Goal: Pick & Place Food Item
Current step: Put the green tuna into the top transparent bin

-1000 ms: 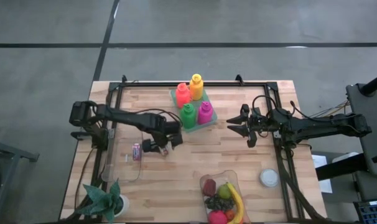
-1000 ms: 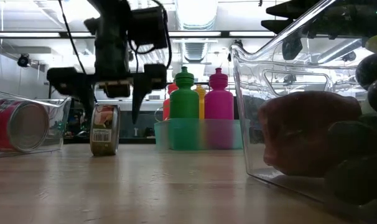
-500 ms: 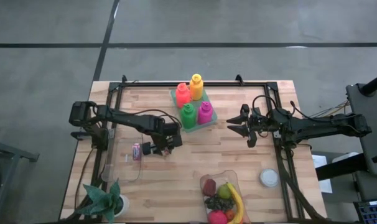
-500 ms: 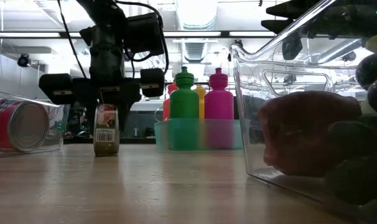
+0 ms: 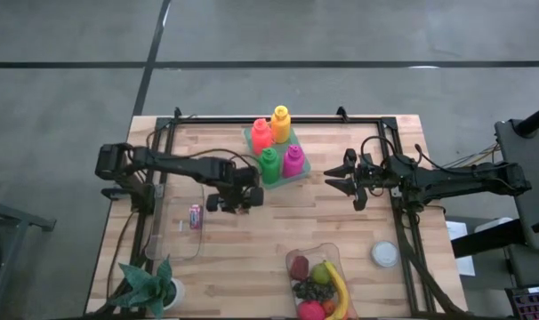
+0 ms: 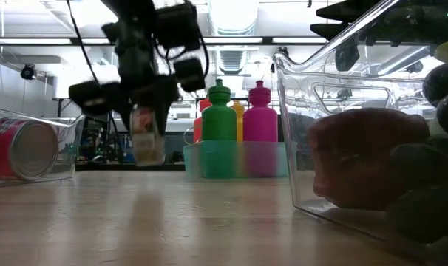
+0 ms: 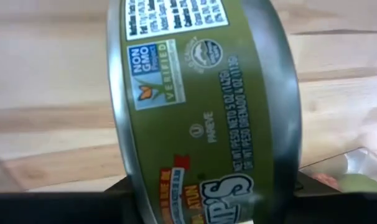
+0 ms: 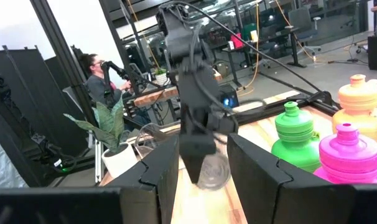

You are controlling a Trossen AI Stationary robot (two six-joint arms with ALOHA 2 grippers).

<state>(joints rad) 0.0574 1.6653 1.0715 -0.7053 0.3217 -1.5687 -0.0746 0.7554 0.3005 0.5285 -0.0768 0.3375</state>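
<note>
Pale wood-plank worktop (image 5: 252,258) beneath workshop strip lights, desks and cables in the room beyond. Left claw (image 5: 233,205) clamped across a squat olive-green tin (image 7: 201,106); spread wide around that tin a second ago, closed on it half a second back. Tin on its edge on the planks then, now clear of them and tilted between the pads, with a gap under its base in the low view.

Reads as grasp made and lift under way, placing yet to come. Destination not evident, though a clear bin (image 5: 167,240) lies just to the claw's outer side, with a red can (image 5: 195,216) lying on its side within.

Tin low and round, with bare metal rims and a glossy printed label: hard and smooth, likely to slip under a light pinch, the tilt a hint of that.

Just beyond the left claw, a teal tray (image 5: 301,171) of four bright plastic squeeze bottles. Right claw (image 5: 341,180) well apart across the worktop, hovering, fingers parted on nothing. Clear tub (image 5: 316,258) of shiny fruit well off from both claws.
</note>
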